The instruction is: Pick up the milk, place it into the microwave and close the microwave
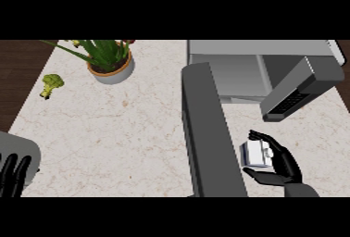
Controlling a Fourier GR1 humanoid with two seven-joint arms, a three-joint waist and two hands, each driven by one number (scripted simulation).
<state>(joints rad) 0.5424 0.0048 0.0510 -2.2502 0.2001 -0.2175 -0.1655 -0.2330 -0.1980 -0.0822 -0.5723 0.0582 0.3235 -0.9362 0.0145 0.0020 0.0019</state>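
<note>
The pale cream stone counter [123, 139] is marbled with faint tan veins; a dark brown wooden strip [21, 69] borders it at the left. The round light grey plant pot [111, 74] holds brown soil and bright green leaves with a few dark red tips. The small broccoli floret [51, 84] is yellow-green. The light grey microwave [253, 48] has a paler grey inside, a plain charcoal grey door [209, 139] and a dark grey panel [301, 90] with a black grid of keys. The small white milk carton [257, 153] has grey shading. The right hand [287, 166] and left hand [14, 178] are black.
</note>
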